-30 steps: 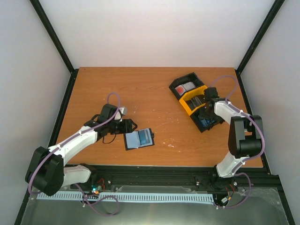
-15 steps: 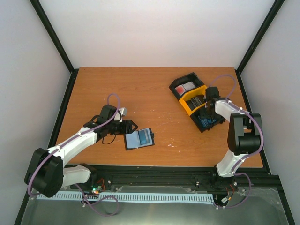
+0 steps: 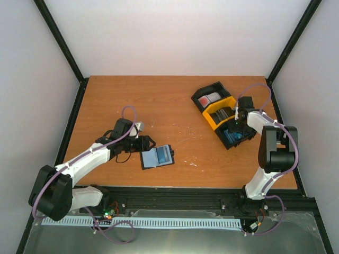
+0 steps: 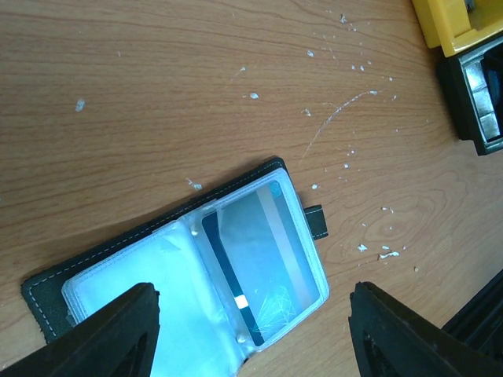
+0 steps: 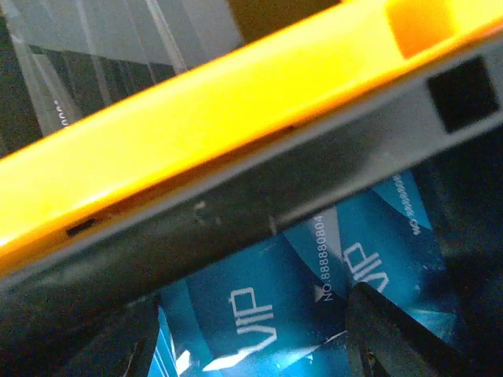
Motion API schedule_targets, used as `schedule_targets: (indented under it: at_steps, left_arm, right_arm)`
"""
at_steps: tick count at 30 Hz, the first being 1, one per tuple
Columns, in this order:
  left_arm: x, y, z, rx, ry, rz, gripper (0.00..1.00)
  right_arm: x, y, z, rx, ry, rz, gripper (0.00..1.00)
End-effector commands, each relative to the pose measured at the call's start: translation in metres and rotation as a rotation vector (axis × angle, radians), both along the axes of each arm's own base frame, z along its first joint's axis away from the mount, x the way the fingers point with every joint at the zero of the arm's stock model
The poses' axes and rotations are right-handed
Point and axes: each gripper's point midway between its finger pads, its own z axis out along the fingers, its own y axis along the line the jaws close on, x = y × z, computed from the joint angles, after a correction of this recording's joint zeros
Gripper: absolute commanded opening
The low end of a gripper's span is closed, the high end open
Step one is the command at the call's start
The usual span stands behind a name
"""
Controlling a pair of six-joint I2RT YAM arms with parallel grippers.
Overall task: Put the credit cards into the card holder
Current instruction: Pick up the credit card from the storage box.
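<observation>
Surface: an orange-brown wooden table (image 3: 159, 100), enclosed by white walls (image 3: 175, 37) with black posts (image 3: 58, 39) at the corners.

At left, one left gripper (image 3: 148, 143) is recorded. Its fingers are seen spread wide in the left wrist view, with nothing pinched.

One card holder (image 3: 157, 156) is laid open and flat near the table's front edge, left of centre. Its closing tab and clear sleeves are resolved best in the left wrist view, where one dark-and-blue card (image 4: 263, 255) is seen in the right sleeve.

Bare wood is left between the holder and the trays (image 3: 220, 114). Three are joined: black, yellow, black, set askew close to the right edge. A red-and-white card (image 3: 207, 98) is shown only from above, in the farthest tray.

Of the blue cards (image 5: 259, 306), at least two "VIP" faces are counted in the right wrist view, in the nearest tray.

One right gripper (image 3: 237, 124) is held over that tray, fingers spread, nothing pinched.
</observation>
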Motion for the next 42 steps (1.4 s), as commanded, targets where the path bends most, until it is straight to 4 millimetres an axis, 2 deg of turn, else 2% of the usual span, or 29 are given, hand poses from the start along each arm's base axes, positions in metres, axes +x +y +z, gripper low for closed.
schedule_targets:
  at_steps: [1, 8, 11, 14, 17, 23, 28, 33, 37, 39, 42]
  left_arm:
    - [0.008, -0.002, 0.008, 0.0, -0.042, -0.019, 0.68]
    - [0.008, -0.002, 0.007, 0.002, -0.039, -0.02, 0.68]
    - [0.008, -0.002, 0.006, 0.002, -0.038, -0.02, 0.68]
    - [0.008, -0.002, 0.006, 0.003, -0.036, -0.02, 0.68]
    - [0.008, -0.002, 0.005, 0.003, -0.035, -0.019, 0.68]
    - [0.008, -0.002, 0.005, 0.004, -0.035, -0.019, 0.68]
    - [0.008, -0.002, 0.004, 0.005, -0.034, -0.02, 0.68]
    - [0.008, -0.002, 0.004, 0.009, -0.032, -0.019, 0.68]
    - [0.008, -0.002, 0.004, 0.009, -0.033, -0.019, 0.68]
    - [0.008, -0.001, 0.004, 0.009, -0.032, -0.019, 0.68]
    - [0.007, -0.001, 0.004, 0.01, -0.033, -0.018, 0.68]
  right_arm:
    - [-0.006, 0.01, -0.016, 0.091, 0.062, 0.002, 0.65]
    - [-0.006, -0.009, -0.016, -0.006, 0.074, -0.048, 0.69]
    - [-0.006, 0.0, -0.016, 0.038, 0.071, -0.023, 0.69]
    - [-0.005, 0.008, -0.015, 0.082, 0.071, -0.009, 0.63]
    - [-0.005, 0.01, -0.015, 0.094, 0.072, -0.01, 0.55]
    - [-0.006, 0.01, -0.014, 0.097, 0.073, -0.024, 0.47]
    - [-0.004, 0.015, -0.003, 0.127, 0.041, -0.022, 0.47]
    - [-0.003, 0.032, 0.01, 0.222, 0.012, 0.016, 0.47]
    - [-0.006, 0.045, 0.011, 0.291, 0.019, 0.041, 0.45]
    - [-0.008, 0.044, 0.007, 0.29, 0.033, 0.036, 0.45]
    - [-0.008, 0.032, -0.002, 0.223, 0.046, -0.005, 0.5]
